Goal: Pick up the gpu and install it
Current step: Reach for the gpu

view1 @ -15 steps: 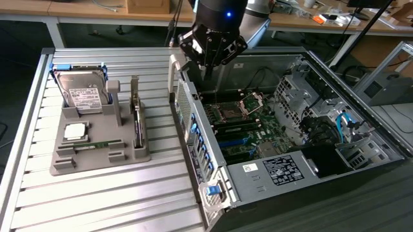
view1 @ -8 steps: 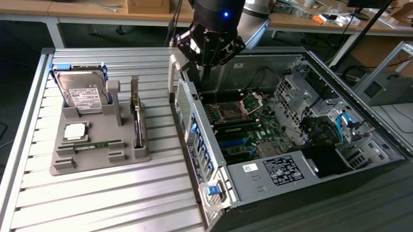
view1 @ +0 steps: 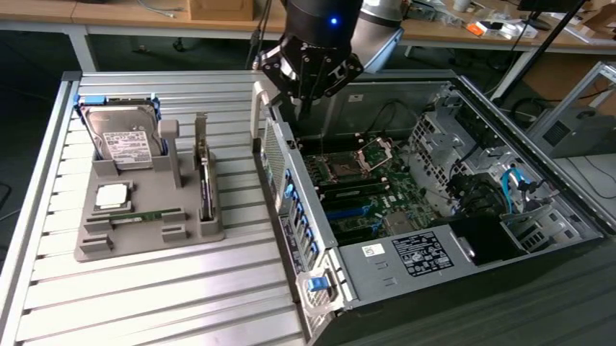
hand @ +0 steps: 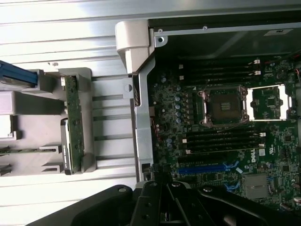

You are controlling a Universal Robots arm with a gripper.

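Gripper position: the gripper [view1: 299, 107] is hanging tip-down from the arm over the rear corner of the open computer case [view1: 279, 166]; in the wrist view I am seeing the gripper [hand: 162, 181] pointing down at the edge of the motherboard [hand: 211, 141], just beside the case [hand: 143, 127] rail.
Gripper state: the jaws are resting fully closed against each other; they are gripping nothing.
Gpu location: the gpu [view1: 204, 180] is standing on its long edge in a slot of the grey holder [view1: 144, 234], along the holder side nearest the case; a silver bracket is rising at the end farther from the exterior camera; in the wrist view the gpu [hand: 74, 113] is showing edge-on as a thin green strip in the holder [hand: 28, 165]; it is sitting well apart from the gripper, with the case wall and a strip of bare surface lying between them.
Other parts in the holder: the hard drive [view1: 130, 140] is leaning upright at the far end, toward the exterior view's left; the processor chip [view1: 112, 194] is lying flat below it; the green memory stick [view1: 144, 215] is standing on its long edge in its groove.
Case: it is lying on its side with the open face up; the motherboard [view1: 361, 180] is lying exposed; I am seeing the processor socket [hand: 223, 104] with its metal frame swung open, and a blue slot [hand: 202, 168] near the gripper.
Surface: the slatted metal surface [view1: 144, 303] is carrying the holder and the case side by side.
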